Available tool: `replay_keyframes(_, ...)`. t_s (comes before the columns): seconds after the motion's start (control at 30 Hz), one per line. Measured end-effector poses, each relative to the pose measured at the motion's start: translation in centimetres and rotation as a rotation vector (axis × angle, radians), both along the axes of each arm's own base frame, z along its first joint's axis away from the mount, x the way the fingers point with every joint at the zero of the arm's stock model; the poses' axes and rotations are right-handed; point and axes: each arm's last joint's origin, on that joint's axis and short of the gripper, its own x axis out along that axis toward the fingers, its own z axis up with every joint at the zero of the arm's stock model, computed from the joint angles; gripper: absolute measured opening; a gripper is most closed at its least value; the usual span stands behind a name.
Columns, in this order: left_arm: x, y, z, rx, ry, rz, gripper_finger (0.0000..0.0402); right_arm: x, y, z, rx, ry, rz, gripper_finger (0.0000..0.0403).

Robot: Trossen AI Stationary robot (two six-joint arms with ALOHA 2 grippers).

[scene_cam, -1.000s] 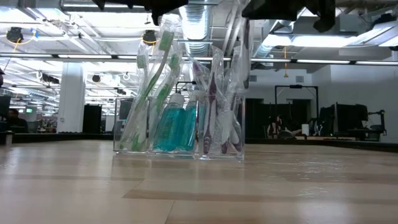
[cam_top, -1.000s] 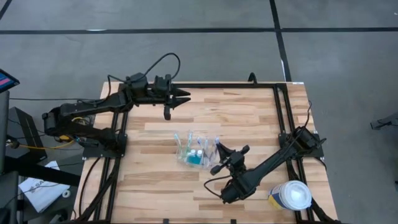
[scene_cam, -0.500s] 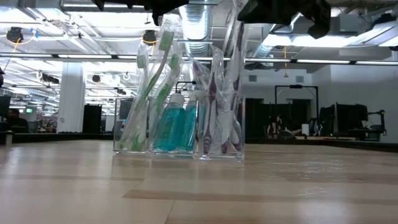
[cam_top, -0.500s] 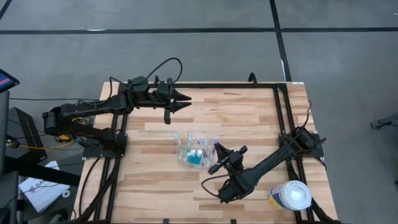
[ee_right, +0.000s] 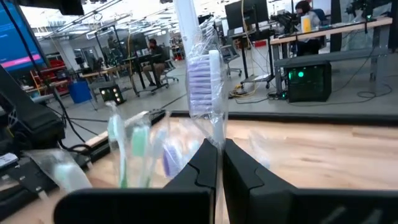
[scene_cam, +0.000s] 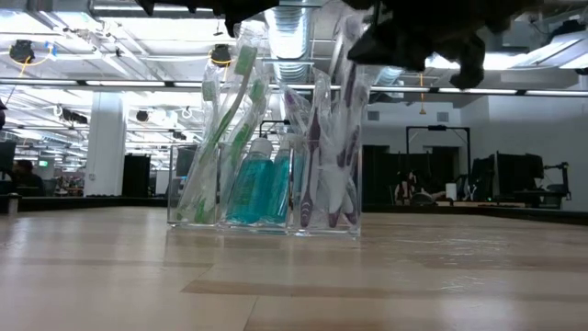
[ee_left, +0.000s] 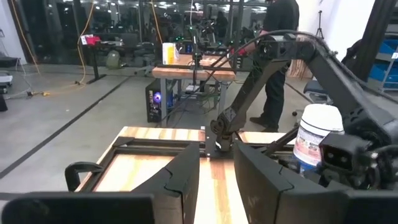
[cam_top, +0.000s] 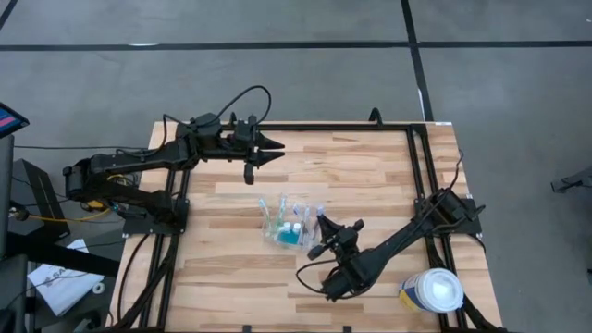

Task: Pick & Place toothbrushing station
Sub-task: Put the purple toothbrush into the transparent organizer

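The toothbrushing station (cam_top: 289, 228), a clear plastic holder, stands on its flat base mid-table. Wrapped toothbrushes and teal bottles (scene_cam: 262, 188) stand in its compartments. My right gripper (cam_top: 320, 220) hovers at the holder's right end, shut on a wrapped purple-bristled toothbrush (ee_right: 201, 81). In the low view it shows as a dark shape (scene_cam: 418, 37) above the holder. My left gripper (cam_top: 277, 146) hangs over the table's far left part, open a little with nothing between its fingers (ee_left: 186, 177). My right gripper pinches the wrapped toothbrush between its two fingers, on the wrapped stem just below the bristle head (ee_right: 216, 134). The fingers come level from the table's near right and lie across the brush. The brush stands roughly upright, and the fingers hide its lower end.
A white-lidded round tub (cam_top: 433, 291) stands at the near right corner, also seen from the left wrist (ee_left: 316, 134). Black rails (cam_top: 421, 176) frame the wooden table. Bare wood lies left of and in front of the holder.
My right gripper has come down toward the holder's right end with the wrapped toothbrush, mostly in the last half second, and its wrist has tipped. It has stayed shut. The holder has stayed in place.
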Motion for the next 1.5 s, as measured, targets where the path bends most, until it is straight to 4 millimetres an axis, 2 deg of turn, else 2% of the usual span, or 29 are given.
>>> replay_keyframes(0.23,0.0,0.0,-0.6,-0.001,0.007,0.001,0.0094,-0.6,-0.5,-2.3,0.029,-0.042,-0.002,0.0)
replay_keyframes(0.63,0.0,0.0,-0.4,-0.003,-0.011,0.001,0.0094,0.4,0.4,-2.6,0.11,0.05,0.029,0.0)
replay_keyframes(0.77,0.0,0.0,-0.4,-0.01,-0.012,0.001,0.0094,1.0,1.0,-2.3,0.1,0.049,0.047,0.0017)
replay_keyframes(0.93,0.0,0.0,-0.4,-0.015,-0.015,-0.002,0.0094,1.6,1.0,-0.9,0.196,0.112,0.099,0.0081)
replay_keyframes(1.2,0.0,0.0,-0.4,-0.014,-0.016,-0.007,0.0094,3.4,1.5,1.8,0.205,0.176,0.147,0.0199)
replay_keyframes(1.33,0.0,0.0,-0.4,-0.017,-0.017,-0.007,0.0094,4.1,1.9,3.2,0.167,0.22,0.171,0.0238)
replay_keyframes(1.4,0.0,0.0,-0.3,-0.015,-0.024,-0.015,0.0094,4.0,1.8,4.8,0.135,0.258,0.182,0.0245)
replay_keyframes(1.5,-0.4,-0.3,0.4,-0.034,-0.058,-0.07,0.0094,3.6,1.4,8.3,0.106,0.273,0.209,0.0246)
